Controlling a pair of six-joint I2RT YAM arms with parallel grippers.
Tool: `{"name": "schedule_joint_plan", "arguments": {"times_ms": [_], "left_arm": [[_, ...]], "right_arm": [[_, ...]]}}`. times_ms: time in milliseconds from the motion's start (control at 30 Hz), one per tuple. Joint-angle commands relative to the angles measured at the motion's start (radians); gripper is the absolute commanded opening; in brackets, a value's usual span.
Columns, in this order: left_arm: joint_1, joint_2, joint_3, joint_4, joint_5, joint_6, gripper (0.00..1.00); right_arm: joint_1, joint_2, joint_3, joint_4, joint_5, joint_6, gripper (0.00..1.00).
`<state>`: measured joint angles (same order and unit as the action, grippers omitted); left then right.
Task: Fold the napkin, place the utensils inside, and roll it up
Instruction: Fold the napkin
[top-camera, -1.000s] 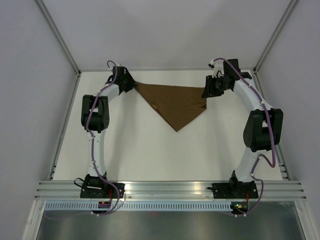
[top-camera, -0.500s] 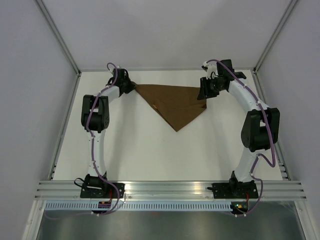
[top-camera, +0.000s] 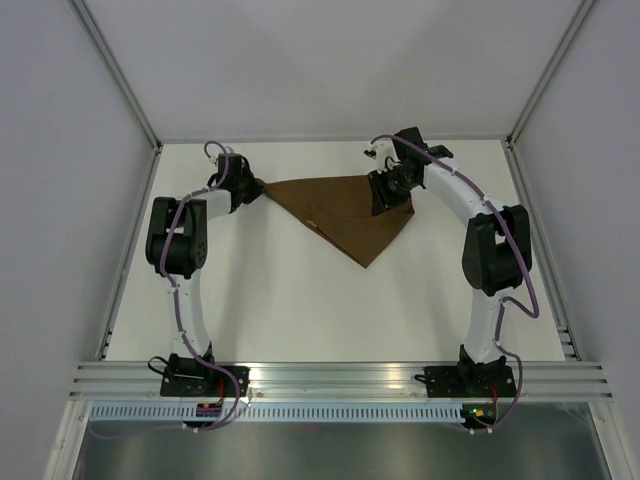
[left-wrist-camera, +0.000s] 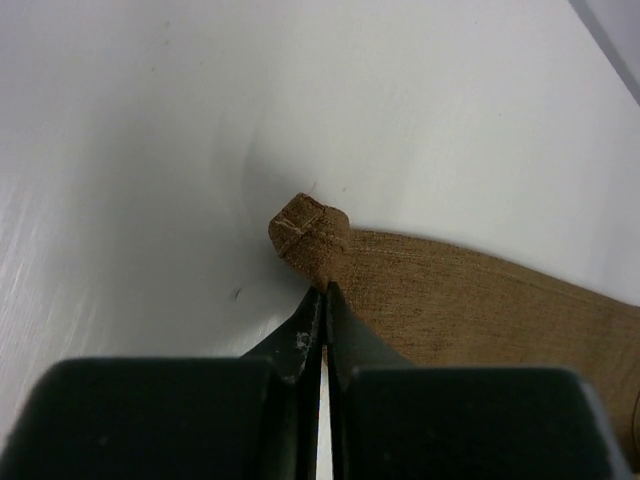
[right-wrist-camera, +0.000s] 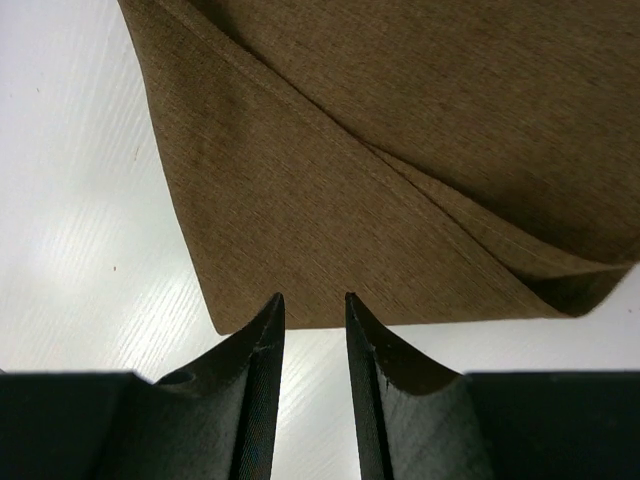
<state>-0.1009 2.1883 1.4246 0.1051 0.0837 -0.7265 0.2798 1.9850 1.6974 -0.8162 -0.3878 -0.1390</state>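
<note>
**Student:** What does the overhead view show?

**Instructor:** A white tabletop (top-camera: 300, 310) with the napkin (top-camera: 350, 220) lying on its far middle part. The dark-brown cloth forms a triangle, long edge towards the far side and point towards the arm bases. An arm reaches to each of its upper corners.

**Student:** And the left gripper (left-wrist-camera: 323, 292)?

**Instructor:** Its jaws are pressed together on the napkin's left corner (left-wrist-camera: 310, 228). In the left wrist view the hemmed tip of that corner curls up just past the jaw tips, and the rest of the cloth runs off to the right, flat on the tabletop.

**Student:** The right gripper (right-wrist-camera: 313, 300)?

**Instructor:** Its jaws stand partly spread, with a clear gap between them and nothing pinched. It is over the napkin's right part. In the right wrist view a straight edge of the cloth lies just beyond the jaw tips, in line with the gap. A diagonal fold line crosses the cloth there, with one layer lying over another towards the right-hand corner.
</note>
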Motion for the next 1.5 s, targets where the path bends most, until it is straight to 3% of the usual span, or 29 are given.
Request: {"name": "schedule_joint_plan", "arguments": {"times_ms": [0,600,967,1467], "left_arm": [[0.007,-0.111,-0.094,0.102,-0.013,-0.054,0.02],[0.007,-0.387,-0.598,0.326,-0.062,-0.145,0.02],[0.006,-0.450,-0.642,0.364,-0.042,-0.122,0.02],[-0.062,-0.502,-0.593,0.458,0.114,0.030,0.02]], "right_arm": [[0.042,0.047,0.065,-0.038,0.055,-0.024,0.37],[0.229,0.255,0.237,-0.049,0.153,-0.024,0.36],[0.346,0.308,0.231,-0.031,0.214,-0.025,0.36],[0.345,0.261,0.278,-0.035,0.257,-0.024,0.36]]}}
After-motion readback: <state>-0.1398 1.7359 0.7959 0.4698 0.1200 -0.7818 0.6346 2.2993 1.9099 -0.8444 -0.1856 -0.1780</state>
